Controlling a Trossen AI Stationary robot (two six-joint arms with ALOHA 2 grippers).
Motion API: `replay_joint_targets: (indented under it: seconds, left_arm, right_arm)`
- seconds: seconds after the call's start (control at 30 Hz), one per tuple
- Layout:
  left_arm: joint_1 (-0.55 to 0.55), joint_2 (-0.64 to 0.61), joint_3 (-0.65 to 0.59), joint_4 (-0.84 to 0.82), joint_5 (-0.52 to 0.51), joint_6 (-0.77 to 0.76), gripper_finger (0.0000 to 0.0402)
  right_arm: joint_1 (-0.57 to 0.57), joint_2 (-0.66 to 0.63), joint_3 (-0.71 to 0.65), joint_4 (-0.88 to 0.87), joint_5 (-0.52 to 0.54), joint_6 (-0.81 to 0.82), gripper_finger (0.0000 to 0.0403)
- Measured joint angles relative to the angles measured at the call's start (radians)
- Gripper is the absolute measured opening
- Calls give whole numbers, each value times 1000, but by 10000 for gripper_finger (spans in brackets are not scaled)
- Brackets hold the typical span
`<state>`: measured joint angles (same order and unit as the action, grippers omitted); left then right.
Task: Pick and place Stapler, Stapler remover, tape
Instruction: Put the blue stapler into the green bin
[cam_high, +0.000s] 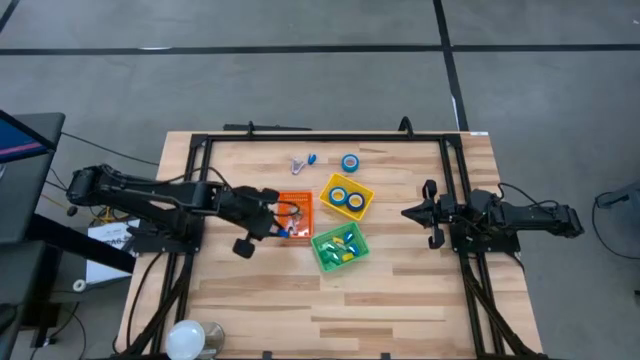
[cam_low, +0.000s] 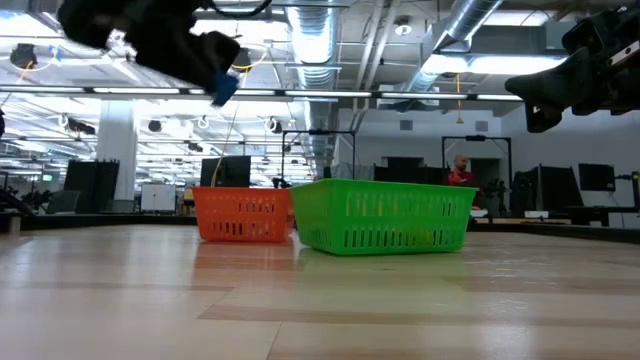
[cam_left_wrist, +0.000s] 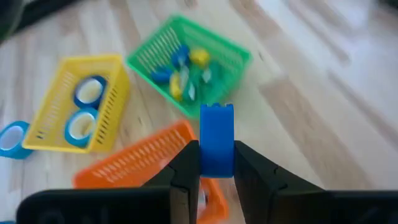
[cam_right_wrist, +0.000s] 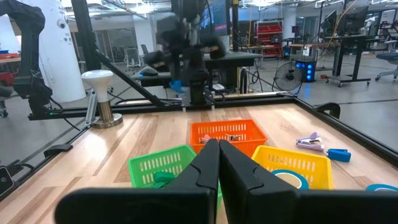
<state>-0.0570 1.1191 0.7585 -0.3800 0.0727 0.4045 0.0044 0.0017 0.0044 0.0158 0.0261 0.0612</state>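
My left gripper (cam_high: 284, 228) hangs over the orange bin (cam_high: 296, 213), shut on a small blue stapler (cam_left_wrist: 216, 137). The low view shows that stapler (cam_low: 226, 88) high above the table. A blue tape roll (cam_high: 350, 162), a stapler remover (cam_high: 298, 165) and a small blue piece (cam_high: 311, 158) lie on the far part of the table. The yellow bin (cam_high: 362, 188) holds two tape rolls. Blue and yellow staplers lie in the green bin (cam_high: 322, 256). My right gripper (cam_high: 408, 212) waits shut at the table's right side. My left gripper pinches the blue stapler's two flat sides (cam_left_wrist: 216, 163) between its two fingers. The fingers slant down from the table's left. The stapler's free end (cam_left_wrist: 216, 112) sticks out past the fingertips. It is lifted clear, above the orange bin.
The three bins stand close together mid-table. A black frame (cam_high: 320, 140) runs along the far edge and both sides. A lamp-like white knob on a stand (cam_high: 190, 338) sits at the near left corner. Bare wood lies near the front and between the bins and the right arm.
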Motion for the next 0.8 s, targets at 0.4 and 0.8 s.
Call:
replay_joint_targets:
  seconds: [0.4, 0.8]
  left_arm:
    - [0, 0, 1, 95, -20, -103, 68]
    - [-2, 179, 155, 97, -23, -122, 69]
  right_arm:
    - [0, 0, 0, 0, 0, 0, 1]
    - [0, 0, 0, 0, 0, 0, 1]
